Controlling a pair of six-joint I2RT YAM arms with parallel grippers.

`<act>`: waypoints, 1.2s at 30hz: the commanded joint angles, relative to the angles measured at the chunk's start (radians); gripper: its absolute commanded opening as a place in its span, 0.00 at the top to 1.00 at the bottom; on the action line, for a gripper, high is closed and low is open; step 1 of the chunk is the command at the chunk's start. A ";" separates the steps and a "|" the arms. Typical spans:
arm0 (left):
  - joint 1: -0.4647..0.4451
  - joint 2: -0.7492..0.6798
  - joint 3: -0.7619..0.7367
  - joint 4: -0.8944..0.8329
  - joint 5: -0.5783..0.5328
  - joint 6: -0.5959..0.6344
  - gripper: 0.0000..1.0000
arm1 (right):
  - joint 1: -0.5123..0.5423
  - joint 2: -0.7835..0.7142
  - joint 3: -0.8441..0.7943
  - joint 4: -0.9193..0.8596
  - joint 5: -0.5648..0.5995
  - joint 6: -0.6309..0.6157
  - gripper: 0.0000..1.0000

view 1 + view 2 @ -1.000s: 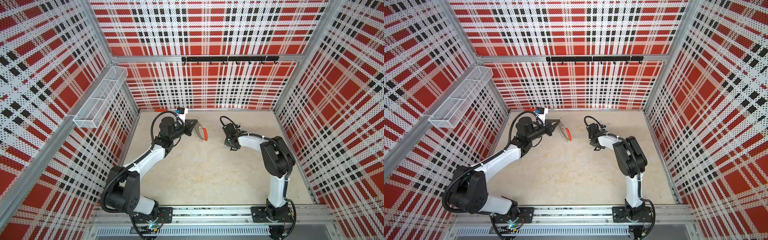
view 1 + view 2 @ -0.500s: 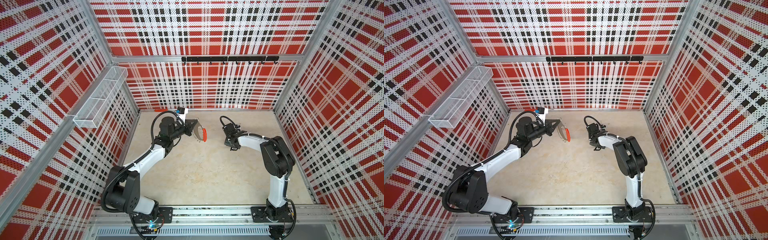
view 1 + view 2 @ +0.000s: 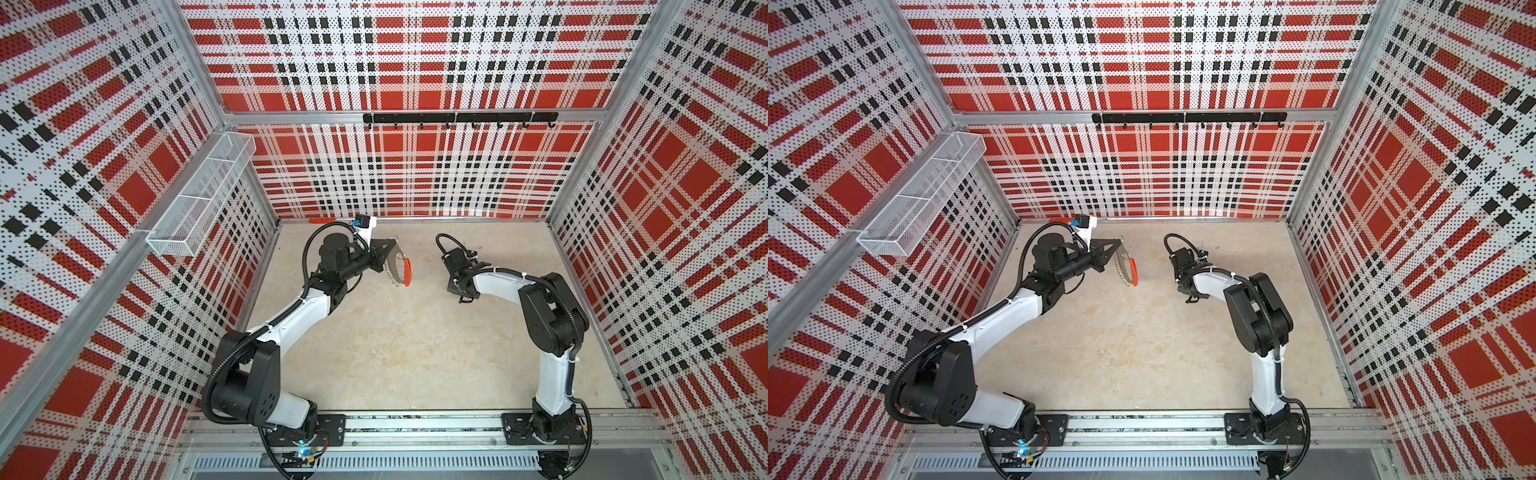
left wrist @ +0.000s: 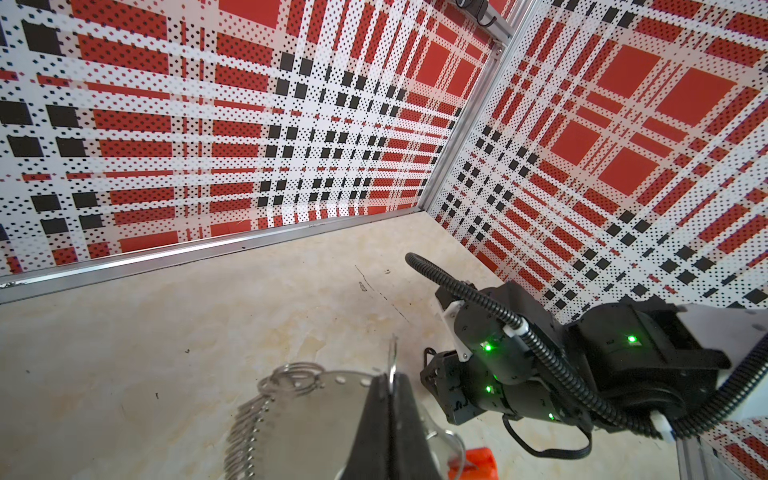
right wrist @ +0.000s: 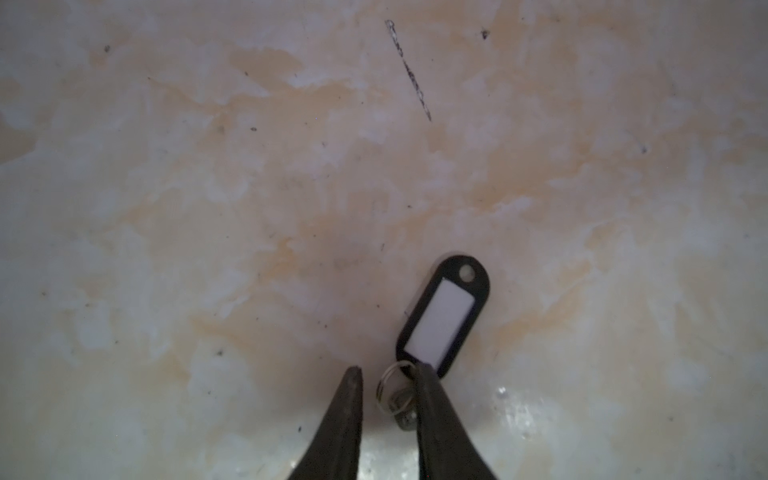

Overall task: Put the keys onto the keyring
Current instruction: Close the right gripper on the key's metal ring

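Centring matters for the pick: right jaws stand parted over the keys (image 5: 434, 330) on the surface (image 5: 208, 208), only the split ring (image 5: 383, 384) between the tips, the rest beyond them; straddle it squarely before closing; left jaws clench the keyring (image 3: 407, 271).

A finger (image 5: 432, 415) of the right gripper (image 5: 388, 370) is covering part of the blurred keys (image 5: 442, 316), and the left wrist view's edge is cutting off the keyring (image 4: 291, 380)
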 commanded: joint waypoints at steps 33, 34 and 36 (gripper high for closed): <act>-0.006 -0.017 0.034 -0.009 0.006 0.046 1.00 | 0.031 0.048 0.038 -0.043 0.064 -0.202 0.74; -0.006 -0.016 0.034 -0.009 0.007 0.047 1.00 | 0.032 0.049 0.038 -0.042 0.067 -0.204 0.74; -0.006 -0.015 0.036 -0.010 0.010 0.045 1.00 | 0.030 0.049 0.039 -0.043 0.068 -0.207 0.74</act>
